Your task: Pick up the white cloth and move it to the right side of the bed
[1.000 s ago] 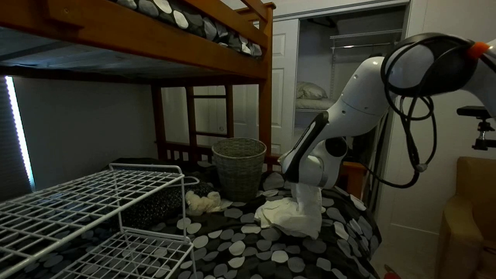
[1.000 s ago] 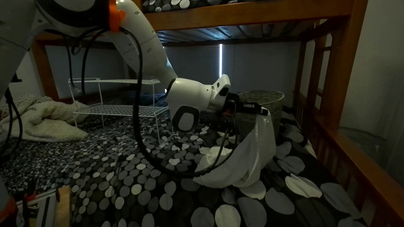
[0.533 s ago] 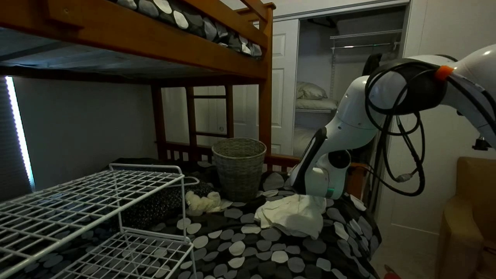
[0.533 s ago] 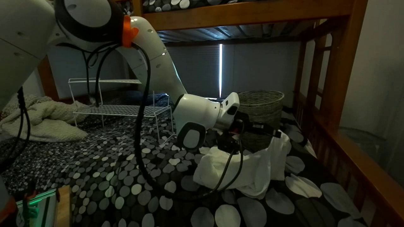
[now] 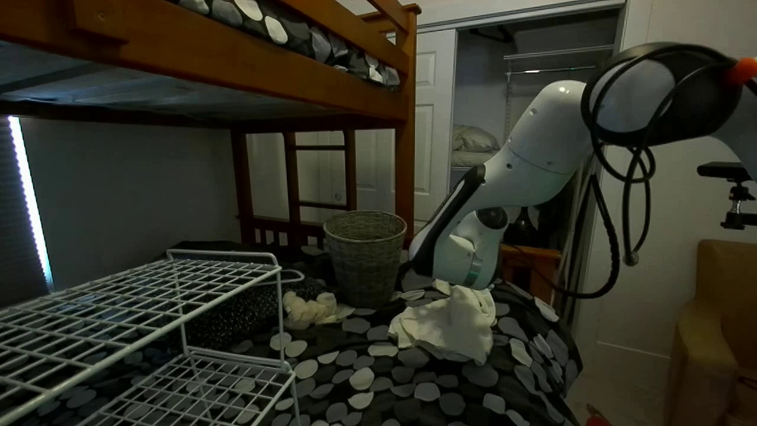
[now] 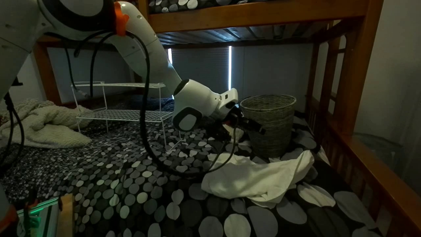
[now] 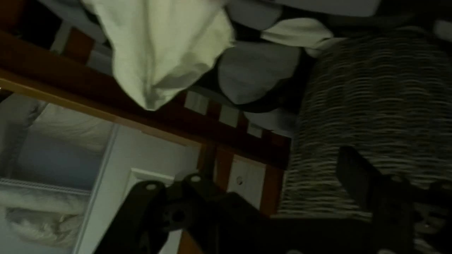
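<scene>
Parting from its load, my gripper point(image 6: 258, 128) hangs with jaws apart and nothing between them; the white cloth point(image 6: 253, 177), dangling from it a second ago, now lies crumpled on the bed point(image 6: 131, 194) near the wicker basket point(image 6: 273, 131), the wooden end rail point(image 6: 368, 168) beyond. Delivery to the right side looks, I judge, complete. No brand or lettering is legible.

In an exterior view the white Franka Panda arm point(image 6: 19, 36) extends from ten o'clock, its forearm point(image 6: 156, 56) slanting down toward five o'clock to a bent wrist point(image 6: 199, 98). The tilted Robotiq gripper point(image 6: 245, 133) points toward four o'clock. In the wrist view its jaws stand well apart, at seven and four o'clock.
</scene>
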Robot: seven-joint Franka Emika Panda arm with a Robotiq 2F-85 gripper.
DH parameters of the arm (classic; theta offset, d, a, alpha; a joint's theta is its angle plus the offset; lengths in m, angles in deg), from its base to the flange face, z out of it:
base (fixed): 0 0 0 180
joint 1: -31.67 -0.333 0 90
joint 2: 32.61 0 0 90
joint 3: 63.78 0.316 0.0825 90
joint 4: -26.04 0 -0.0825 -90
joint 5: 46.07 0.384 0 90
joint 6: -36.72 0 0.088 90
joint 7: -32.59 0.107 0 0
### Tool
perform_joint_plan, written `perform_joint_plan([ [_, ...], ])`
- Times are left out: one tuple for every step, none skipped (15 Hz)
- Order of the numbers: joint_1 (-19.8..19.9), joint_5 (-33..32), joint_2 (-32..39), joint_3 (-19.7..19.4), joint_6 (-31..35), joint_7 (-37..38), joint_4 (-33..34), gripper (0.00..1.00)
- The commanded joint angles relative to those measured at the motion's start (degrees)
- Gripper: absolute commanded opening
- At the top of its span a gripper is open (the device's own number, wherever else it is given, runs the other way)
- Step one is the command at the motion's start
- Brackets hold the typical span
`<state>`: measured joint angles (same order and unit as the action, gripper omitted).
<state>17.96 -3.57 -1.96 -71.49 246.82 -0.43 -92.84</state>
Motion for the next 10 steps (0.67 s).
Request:
perform_joint_plan([
  [-6.47,9.65,-6.98,-1.07,-12.59,-3.58,-1.87,1.00],
  [-8.88,12.53,-7.90,-2.57,-16.23,-4.38,-1.76,1.00],
  [-11.42,14.94,-8.65,-4.49,-19.89,-4.69,-1.94,1.00],
  [-13.98,16.30,-9.23,-6.84,-23.48,-3.97,-2.43,1.00],
  [-16.59,16.32,-9.95,-9.40,-26.83,-1.87,-3.40,1.00],
  [-18.87,14.79,-10.37,-12.01,-30.58,0.82,-3.92,1.00],
  [-21.60,12.23,-10.88,-15.12,-34.24,4.64,-4.66,1.00],
  [-24.39,9.18,-11.54,-18.16,-37.98,9.50,-5.15,1.00],
  [-27.57,6.70,-11.38,-21.94,-41.66,14.40,-4.90,1.00],
  [-29.59,5.00,-11.67,-24.42,-45.66,18.47,-3.76,1.00],
])
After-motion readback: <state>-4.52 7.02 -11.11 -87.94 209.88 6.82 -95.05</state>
